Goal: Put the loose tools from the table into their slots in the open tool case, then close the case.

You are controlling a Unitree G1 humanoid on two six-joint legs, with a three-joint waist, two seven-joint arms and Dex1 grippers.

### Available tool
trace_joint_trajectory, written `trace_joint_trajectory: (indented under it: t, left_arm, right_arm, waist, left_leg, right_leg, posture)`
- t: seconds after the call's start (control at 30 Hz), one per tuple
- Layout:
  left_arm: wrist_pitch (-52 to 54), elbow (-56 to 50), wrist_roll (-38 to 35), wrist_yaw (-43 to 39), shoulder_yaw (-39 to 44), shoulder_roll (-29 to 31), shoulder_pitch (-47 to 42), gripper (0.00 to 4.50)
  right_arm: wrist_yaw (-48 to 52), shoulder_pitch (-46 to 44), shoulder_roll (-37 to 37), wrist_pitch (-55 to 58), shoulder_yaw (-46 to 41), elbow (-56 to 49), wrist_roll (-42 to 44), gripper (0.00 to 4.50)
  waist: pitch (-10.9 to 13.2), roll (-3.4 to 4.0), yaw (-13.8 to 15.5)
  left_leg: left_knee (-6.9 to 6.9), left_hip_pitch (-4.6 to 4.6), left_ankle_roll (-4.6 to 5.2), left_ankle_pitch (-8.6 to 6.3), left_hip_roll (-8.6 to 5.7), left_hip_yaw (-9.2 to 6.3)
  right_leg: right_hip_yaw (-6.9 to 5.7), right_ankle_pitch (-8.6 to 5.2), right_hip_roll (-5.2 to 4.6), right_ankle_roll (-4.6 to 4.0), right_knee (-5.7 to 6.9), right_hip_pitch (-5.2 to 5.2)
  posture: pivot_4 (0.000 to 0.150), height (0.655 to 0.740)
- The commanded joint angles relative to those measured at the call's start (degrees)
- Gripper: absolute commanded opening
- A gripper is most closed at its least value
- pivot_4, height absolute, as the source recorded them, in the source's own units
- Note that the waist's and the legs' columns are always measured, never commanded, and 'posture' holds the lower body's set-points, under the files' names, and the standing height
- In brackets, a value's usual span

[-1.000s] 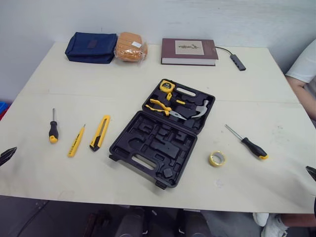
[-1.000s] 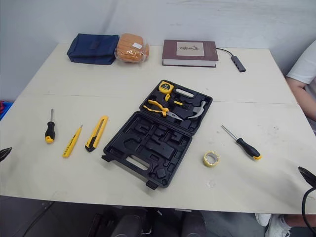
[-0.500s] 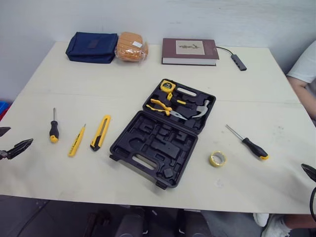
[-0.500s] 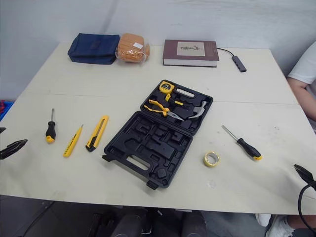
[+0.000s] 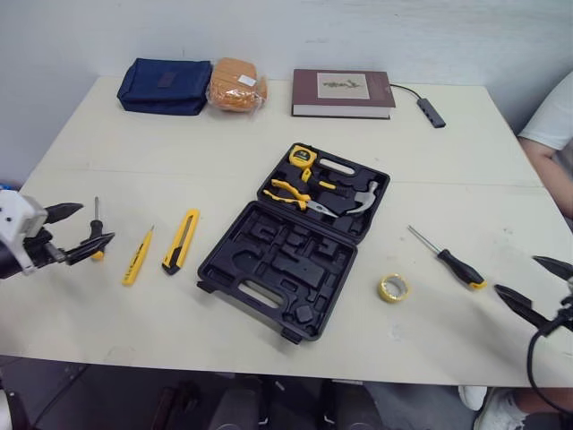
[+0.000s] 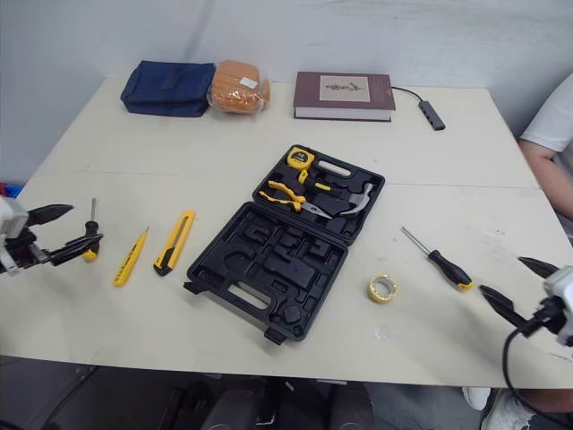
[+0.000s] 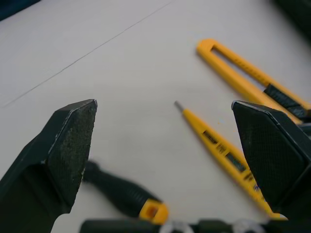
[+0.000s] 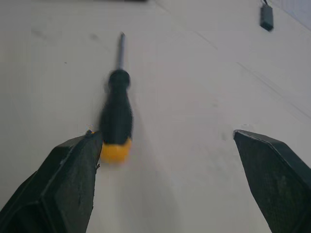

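Your left gripper (image 5: 97, 223) hangs with its two black fingers spread wide and nothing in them. It is passing right over the short screwdriver with the black handle and yellow butt (image 7: 124, 195). Just beyond it, toward the case, lie the slim yellow tester pen (image 5: 138, 256) and then the yellow-and-black utility knife (image 5: 182, 239), side by side but apart.

Your right gripper (image 5: 517, 274) is likewise wide open and empty, aimed at the long black-handled screwdriver (image 5: 461, 267) just ahead of it. A small roll of yellow tape (image 5: 392, 288) sits a little farther in.

Between the two arms the black moulded plastic tool case (image 5: 269, 260) lies flat open on the pale wooden table (image 5: 179, 143), slots facing up to take the tools. The yellow tape measure (image 5: 303, 156), yellow-handled pliers (image 5: 291, 193) and steel hammer (image 5: 358, 202) are already seated in the far half.

No writing is legible (the tester pen's printing is too blurred to read).
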Motion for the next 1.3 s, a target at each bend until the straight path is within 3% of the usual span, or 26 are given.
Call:
trace_joint_trajectory:
  t: [0.03,0.1,0.13,0.2,0.27,0.3,0.33,0.5,0.9,1.3]
  left_arm:
    - [2.13,-5.09,0.7,1.23,-3.27,-2.19,-3.07,4.47]
    - [2.99,-6.73,2.1,2.22,-5.69,-3.89,-4.43,4.47]
    - [3.31,-7.41,2.2,2.52,-6.33,-4.79,-4.95,4.22]
    - [5.13,-7.86,3.45,4.35,-8.4,-6.63,-6.76,3.65]
    - [6.24,-7.49,5.13,6.12,-11.42,-9.73,-9.79,2.78]
    - [6.55,-7.56,5.54,6.29,-12.44,-10.93,-10.79,2.22]
    - [6.91,-7.51,6.34,6.97,-13.46,-12.0,-11.74,1.95]
    - [7.89,-6.03,8.76,9.08,-16.46,-15.43,-14.78,0.0]
    - [6.92,7.44,16.0,16.54,-23.74,-27.77,-27.74,0.0]
    - [3.37,21.66,19.33,18.18,-25.19,-31.5,-35.37,0.0]
  right_arm:
    - [-2.91,0.52,2.13,5.48,3.18,-11.55,2.71,4.5]
    - [-4.43,0.37,2.91,8.02,5.36,-15.68,2.39,4.5]
    - [-4.84,0.41,3.15,8.87,6.2,-17.08,1.99,4.5]
    - [-7.14,-0.07,4.46,11.11,7.73,-19.66,1.73,3.98]
    - [-9.58,-1.36,5.86,11.32,11.58,-22.44,-1.26,3.22]
    - [-10.36,-1.88,6.02,11.21,13.02,-23.3,-3.0,2.57]
    - [-11.49,-2.68,6.46,12.09,14.22,-24.21,-3.73,2.28]
    - [-14.17,-6.13,7.2,16.86,19.28,-28.23,-4.91,0.03]
    - [-19.07,-17.59,5.46,31.6,28.6,-31.3,-9.76,0.03]
    - [-20.32,-19.14,4.46,38.4,32.37,-30.23,-13.98,0.03]
  waist:
    - [0.0,0.0,0.09]
    - [0.0,0.0,0.17]
    - [0.0,0.0,0.23]
    - [0.0,0.0,0.33]
    - [-0.01,-0.03,0.46]
    - [-0.01,-0.03,0.59]
    - [-0.01,-0.03,0.77]
    - [-0.01,-0.03,1.0]
    - [0.0,-0.09,1.75]
    - [0.05,-0.17,1.39]
  left_leg:
    - [0.03,0.0,0.0,0.0,0.01,0.0]
    - [0.06,-0.03,0.0,0.0,0.05,-0.01]
    - [0.15,-0.05,0.02,0.0,0.08,-0.01]
    - [0.36,-0.16,0.17,0.0,0.14,-0.01]
    - [0.69,-0.29,0.2,-0.09,0.29,-0.01]
    - [0.71,-0.29,0.2,-0.09,0.29,-0.01]
    - [0.75,-0.29,0.21,-0.09,0.29,0.01]
    - [0.78,-0.29,0.22,-0.1,0.31,0.09]
    - [1.09,-0.47,0.29,-0.13,0.37,0.08]
    - [1.15,-0.56,0.36,-0.14,0.4,0.13]
  right_leg:
    - [0.0,0.0,0.03,0.0,0.0,0.0]
    - [0.02,0.0,0.08,-0.01,0.0,0.0]
    - [0.1,0.01,0.16,-0.01,0.01,0.0]
    - [0.21,0.01,0.3,-0.01,0.02,-0.02]
    - [0.27,0.01,0.46,-0.01,0.02,-0.02]
    - [0.27,0.01,0.45,-0.01,0.03,0.0]
    - [0.29,0.02,0.45,-0.01,0.05,0.0]
    - [0.42,0.04,0.48,-0.01,0.07,-0.06]
    - [0.41,0.1,0.55,0.03,0.04,-0.05]
    - [-0.06,0.11,0.59,0.05,-0.01,-0.1]
  posture:
    - [0.15,0.74]
    - [0.15,0.74]
    - [0.15,0.74]
    - [0.15,0.74]
    - [0.15,0.74]
    - [0.15,0.74]
    - [0.15,0.74]
    - [0.15,0.74]
    - [0.15,0.74]
    - [0.15,0.74]
